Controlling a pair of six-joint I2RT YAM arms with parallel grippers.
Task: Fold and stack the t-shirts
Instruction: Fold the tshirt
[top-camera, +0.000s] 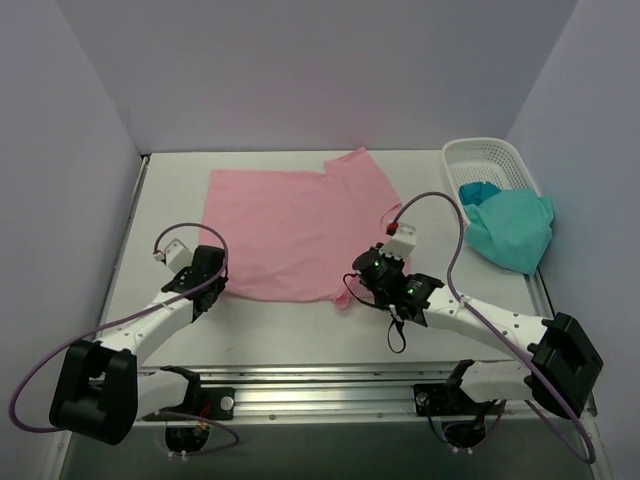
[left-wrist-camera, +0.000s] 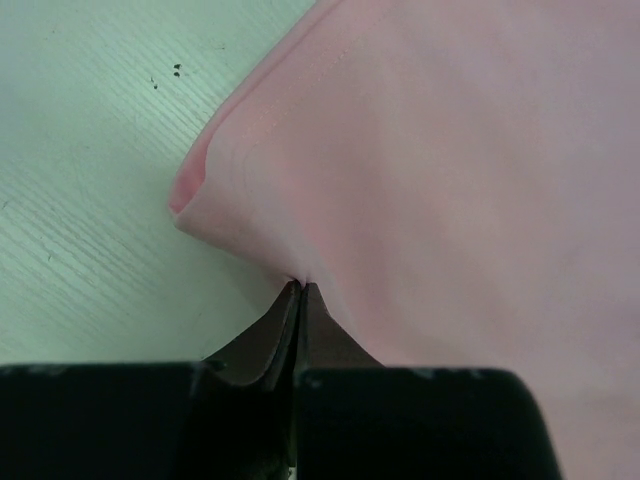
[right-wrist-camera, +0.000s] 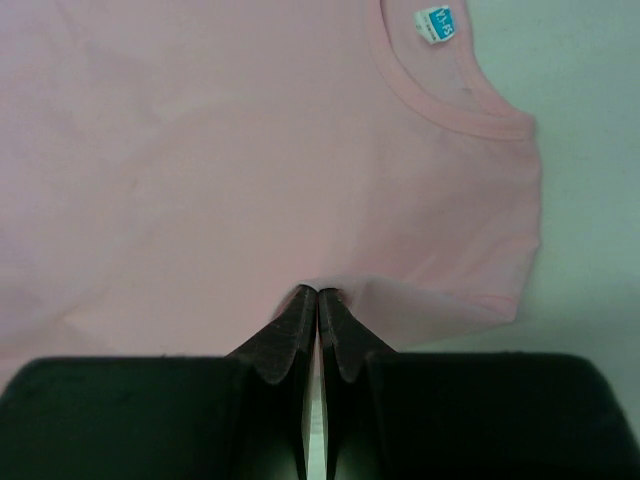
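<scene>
Top external view: the pink shirt (top-camera: 290, 225) lies flat mid-table, collar toward 3 o'clock. The teal shirt (top-camera: 512, 228) spills from the basket (top-camera: 485, 155) at 2 o'clock. The left gripper (left-wrist-camera: 300, 290) pinches the pink shirt's 7 o'clock hem corner and the right gripper (right-wrist-camera: 317, 292) its 5 o'clock sleeve edge, probably to fold that near side over. The blue collar label (right-wrist-camera: 432, 24) is too small to read.

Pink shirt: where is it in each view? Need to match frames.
Top external: pink shirt spread flat mid-table.
Left wrist: fills the right and top, folded corner at left; left gripper shut on its edge.
Right wrist: fills most of the frame, collar and blue label top right; right gripper shut on its edge.
Shared landmark: pale table beside the cloth.
</scene>
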